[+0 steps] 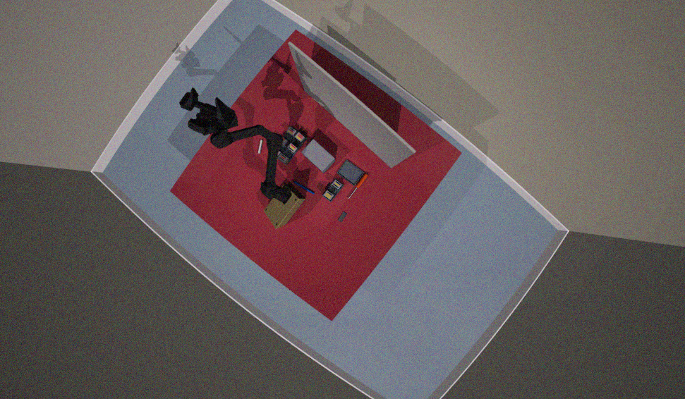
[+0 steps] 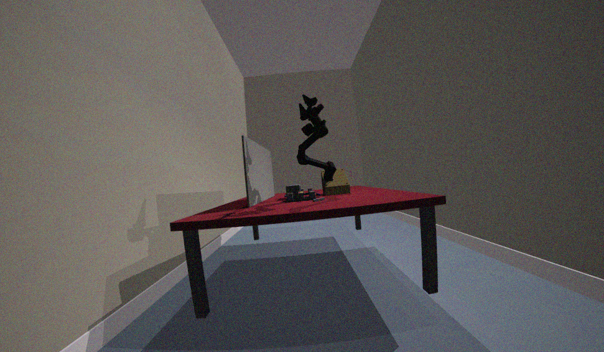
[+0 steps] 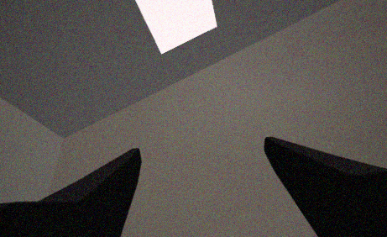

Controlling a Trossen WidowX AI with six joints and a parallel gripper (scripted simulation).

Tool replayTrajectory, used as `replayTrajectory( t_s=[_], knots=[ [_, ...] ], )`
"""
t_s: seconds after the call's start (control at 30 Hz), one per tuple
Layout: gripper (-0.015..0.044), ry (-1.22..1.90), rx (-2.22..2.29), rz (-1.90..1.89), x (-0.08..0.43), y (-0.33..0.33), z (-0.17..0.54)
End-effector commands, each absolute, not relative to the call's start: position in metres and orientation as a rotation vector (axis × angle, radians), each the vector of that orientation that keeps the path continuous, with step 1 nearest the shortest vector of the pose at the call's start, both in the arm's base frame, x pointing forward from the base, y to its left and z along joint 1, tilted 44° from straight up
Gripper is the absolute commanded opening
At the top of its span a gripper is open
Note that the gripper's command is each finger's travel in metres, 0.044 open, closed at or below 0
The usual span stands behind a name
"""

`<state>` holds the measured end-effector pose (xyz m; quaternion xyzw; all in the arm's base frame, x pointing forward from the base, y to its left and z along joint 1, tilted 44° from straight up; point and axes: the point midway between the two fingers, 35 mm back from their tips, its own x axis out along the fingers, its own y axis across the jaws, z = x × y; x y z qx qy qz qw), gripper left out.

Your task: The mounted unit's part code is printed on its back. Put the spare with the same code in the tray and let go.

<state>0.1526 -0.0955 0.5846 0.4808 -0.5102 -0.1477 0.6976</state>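
My gripper [image 1: 204,94] [image 2: 301,99] [image 3: 202,149] is open and empty, raised high above the table and pointing upward. Several small dark units with pale and coloured labels lie in two groups: several units are in the group beside the arm, two more [image 1: 329,194] in the group near the tray. A dark grey square tray [image 1: 352,171] lies on the red table [image 1: 329,278] [image 2: 374,199]. A light grey box [image 1: 318,154] stands between the groups. I cannot tell which unit is the mounted one, and no part code is readable.
A tall pale panel [image 1: 352,108] [image 2: 259,170] stands upright behind the objects. An orange-handled screwdriver [image 1: 362,180] lies against the tray's side. A blue pen [image 1: 303,187], a white stick [image 1: 259,146] and a small grey piece [image 1: 342,216] lie around. The arm's base is on a yellowish block [image 1: 280,213] [image 2: 337,189].
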Motion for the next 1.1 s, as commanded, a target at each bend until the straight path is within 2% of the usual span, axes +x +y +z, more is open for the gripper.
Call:
replayTrajectory(
  t_s=[0.0, 0.23, 0.53, 0.83, 1.07],
  knots=[
    [0.0426, -1.138, 1.072, -0.329, 0.153, -0.095, 0.585],
    [0.0440, -1.158, 1.108, -0.289, 0.146, -0.093, 0.589],
    [0.0440, -1.363, 1.617, 0.258, 0.056, -0.095, 0.630],
    [0.0440, -1.467, 2.159, 0.810, -0.020, -0.156, 0.632],
    [0.0440, -1.432, 2.443, 1.119, -0.036, -0.203, 0.622]
  ],
)
